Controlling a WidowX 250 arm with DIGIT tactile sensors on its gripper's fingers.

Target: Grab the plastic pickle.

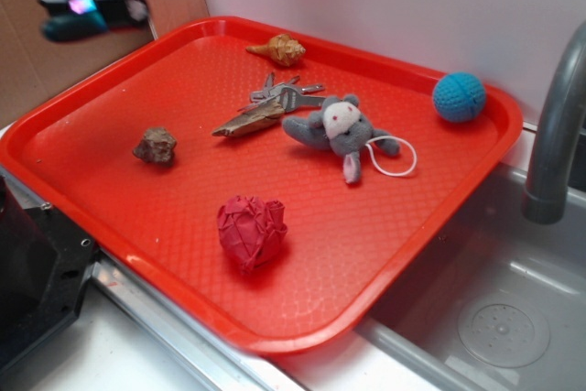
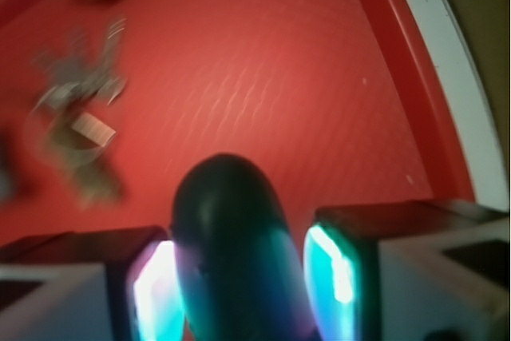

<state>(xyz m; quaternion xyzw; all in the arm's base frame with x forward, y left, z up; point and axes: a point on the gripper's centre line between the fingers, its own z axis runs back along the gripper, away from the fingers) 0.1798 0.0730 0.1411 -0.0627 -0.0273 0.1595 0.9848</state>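
Note:
My gripper (image 1: 78, 14) is at the top left of the exterior view, raised above the far left corner of the red tray (image 1: 385, 254). It is shut on the plastic pickle (image 1: 62, 28), a dark teal-green glossy capsule whose end sticks out to the left below the fingers. In the wrist view the pickle (image 2: 231, 245) fills the gap of the gripper (image 2: 243, 285), between the two lit pads, with the tray's red floor (image 2: 279, 77) well below it.
On the tray lie a lumpy brown rock (image 1: 156, 146), a tan spiral shell (image 1: 279, 48), a bunch of keys (image 1: 275, 103), a grey plush mouse (image 1: 341, 130), a red crumpled ball (image 1: 251, 231) and a blue knitted ball (image 1: 459, 96). A sink (image 1: 485, 318) and grey faucet (image 1: 554, 135) are at right.

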